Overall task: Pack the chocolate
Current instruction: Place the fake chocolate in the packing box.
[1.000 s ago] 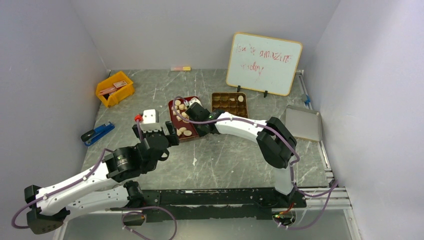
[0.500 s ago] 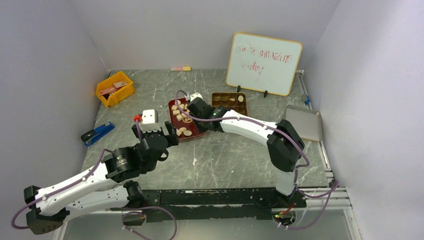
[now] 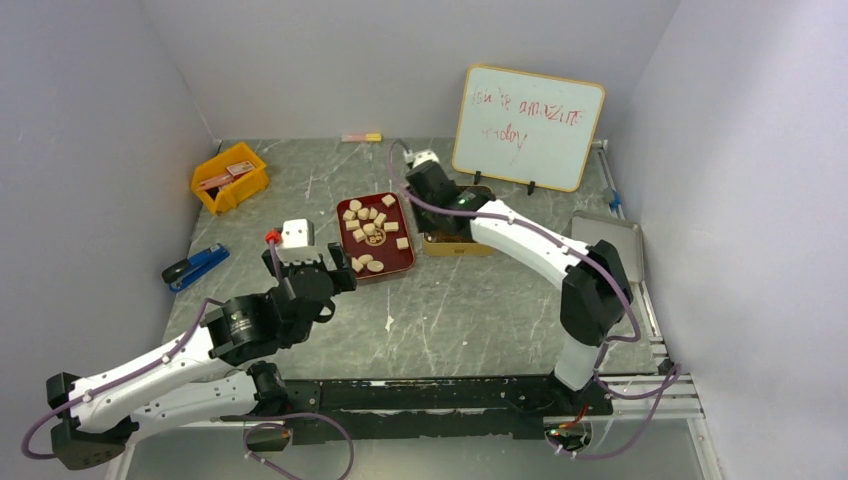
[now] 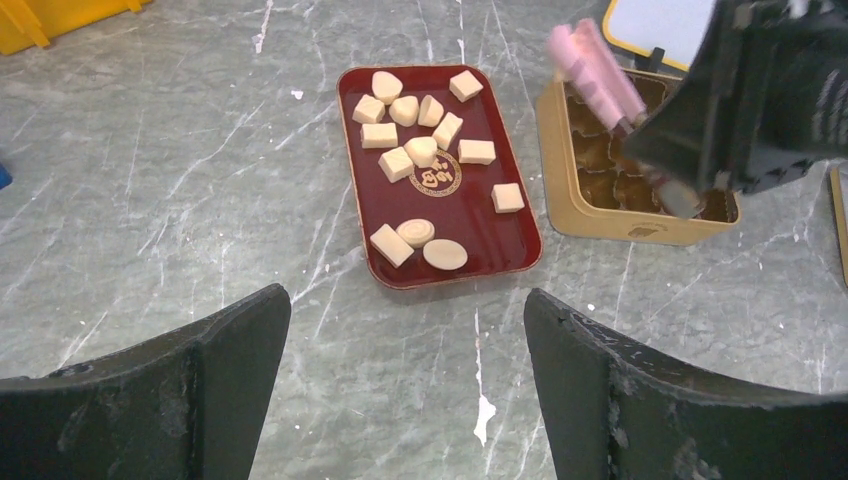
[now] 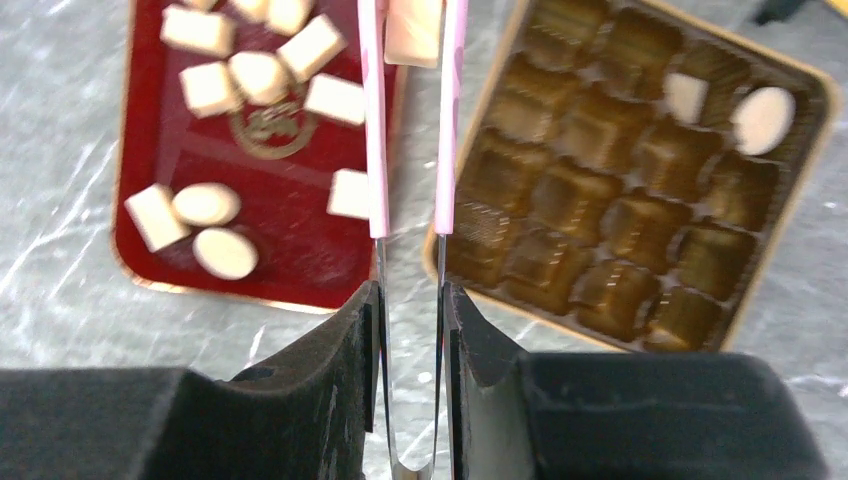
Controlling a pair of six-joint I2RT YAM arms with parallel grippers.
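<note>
Right gripper (image 5: 411, 312): its two black fingers are pressing together on the metal shanks of a pair of pink-tipped tweezers (image 5: 372, 150). The tweezers are pointing straight out ahead of the fingers. Their pink tips are pinching one pale chocolate piece (image 5: 413, 30), which is hanging clear of the table. In the wrist view it is sitting over the line where the red tray (image 5: 290, 270) and the gold tin (image 5: 600, 125) are lying side by side. In the left wrist view the tweezers are showing at the tin's tray-side edge.

Gold tin: two pale pieces are lying in neighbouring cells at one corner, one squarish (image 5: 685, 96) and one oval (image 5: 765, 115). The other cells in view are showing bare brown lining.

Red tray: the rest of the chocolate (image 4: 420, 150) is lying loose on it. Most is clustering at the far end, and three pieces are sitting near the front edge.

Left gripper (image 4: 405, 400): the jaws are standing spread wide and holding nothing. The gripper is hanging over the grey marbled table (image 4: 150, 200), just short of the tray's near end.

Surroundings, from the top view: a whiteboard (image 3: 528, 125) is standing behind the tin, and a silver tray (image 3: 607, 247) is lying at the right edge. A yellow bin (image 3: 230, 178) and a blue stapler (image 3: 195, 266) are sitting at the left.
</note>
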